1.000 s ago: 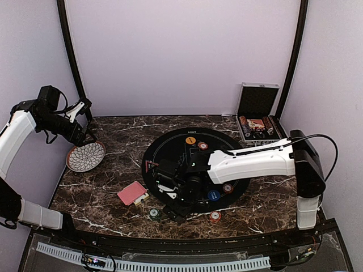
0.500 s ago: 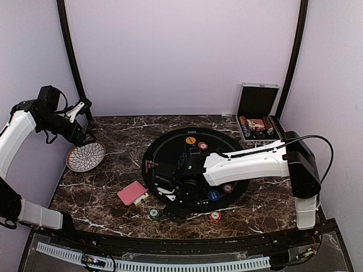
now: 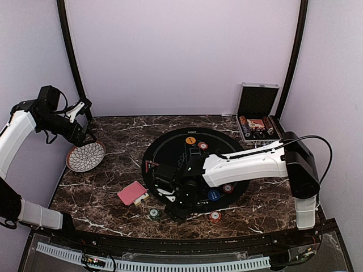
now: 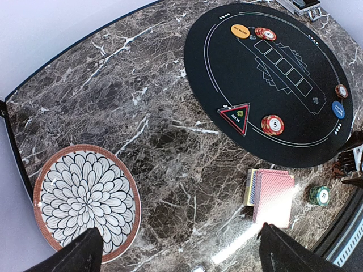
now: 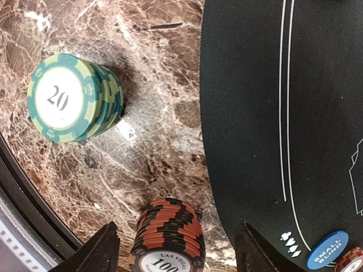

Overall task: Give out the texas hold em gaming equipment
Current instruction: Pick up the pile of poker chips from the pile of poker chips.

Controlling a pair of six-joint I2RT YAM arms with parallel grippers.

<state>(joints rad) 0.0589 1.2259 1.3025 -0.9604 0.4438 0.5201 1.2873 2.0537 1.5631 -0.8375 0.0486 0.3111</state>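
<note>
My right gripper (image 5: 177,252) is open and straddles a stack of orange-and-black chips (image 5: 167,238) marked 100, with a gap on each side. The stack stands on the marble beside the black felt mat (image 5: 249,113). A green stack marked 20 (image 5: 71,97) stands further off. From above, the right gripper (image 3: 173,211) is low at the mat's near edge, between a green chip stack (image 3: 153,213) and a red chip (image 3: 215,216). Red-backed cards (image 3: 132,192) lie left of the mat. My left gripper (image 3: 85,122) hangs open, high above the plate, holding nothing.
A patterned white plate (image 4: 85,204) sits at the far left. The silver case (image 3: 258,122) stands open at the back right. On the mat (image 4: 227,73) lie a red chip stack (image 4: 273,124), a triangular marker (image 4: 236,115) and a blue button (image 4: 338,109).
My right gripper has moved slightly left and nearer over the chip stack, and its jaws have narrowed. The left arm has not moved.
</note>
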